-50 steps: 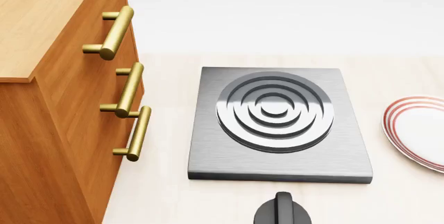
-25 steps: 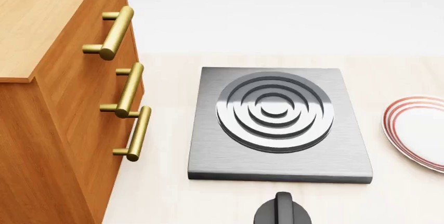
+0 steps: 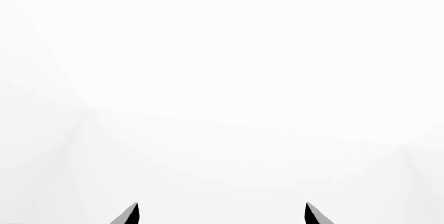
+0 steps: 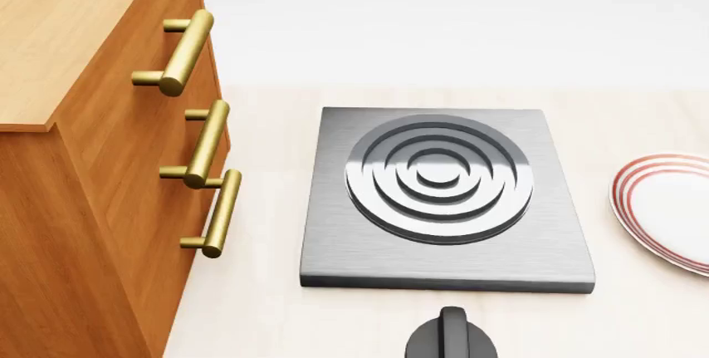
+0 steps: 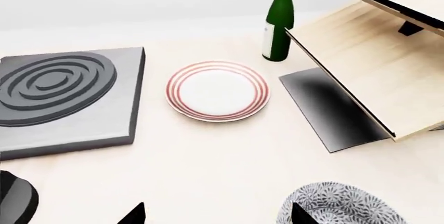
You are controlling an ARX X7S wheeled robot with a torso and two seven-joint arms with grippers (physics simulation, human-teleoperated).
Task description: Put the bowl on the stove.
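The right gripper [image 5: 218, 213] shows only its two dark fingertips, spread well apart with nothing between them, hovering above the pale tabletop [image 5: 208, 156]. The bowl [image 5: 343, 206], white with a fine grey speckle, sits on the tabletop just beside one fingertip and is cut off by the picture's edge. In that wrist view the stove [image 5: 66, 96] lies well apart from the bowl, with the red-ringed plate [image 5: 217, 90] between them and a green bottle [image 5: 279, 21] standing upright beyond the plate, next to a light wooden shelf [image 5: 367, 63].

The left gripper [image 3: 222, 214] also has its fingertips wide apart, facing a blank white surface.

From the head view, the stove [image 4: 443, 196] sits mid-picture; the plate [image 4: 665, 208] lies at its 3 o'clock, a black knob [image 4: 452, 337] at 6 o'clock, and a wooden cabinet [image 4: 89, 167] with brass handles [image 4: 208, 144] at 9 o'clock. Its burner rings are bare.
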